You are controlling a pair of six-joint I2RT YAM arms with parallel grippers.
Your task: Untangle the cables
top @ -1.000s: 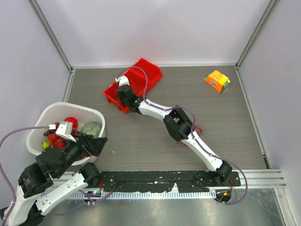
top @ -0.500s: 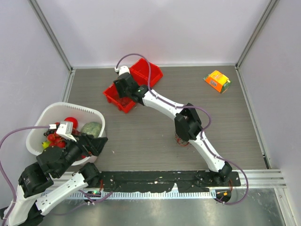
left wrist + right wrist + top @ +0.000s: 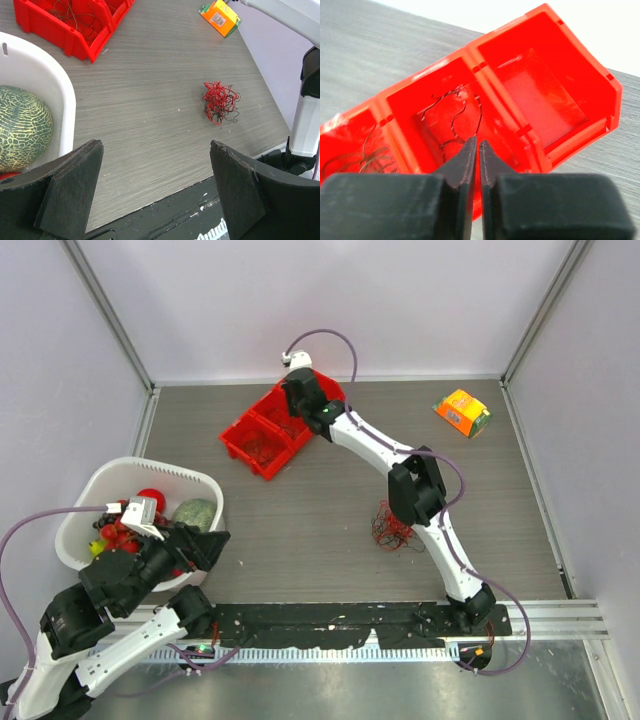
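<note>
Right gripper point(image 3: 478, 142) is held clenched over the red bin's point(image 3: 600, 95) middle compartment, where a snagged cable strand point(image 3: 480, 117) could be dragged back out, while the tangled clump point(image 3: 220, 102) lies apart on the worktop point(image 3: 150, 100).

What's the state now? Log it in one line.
right gripper: shut over red bin, middle compartment, thin wire at tips | left gripper: open, empty | red cable clump: loose on table

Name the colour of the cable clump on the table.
The clump is red with dark strands; best in left wrist view.
</note>
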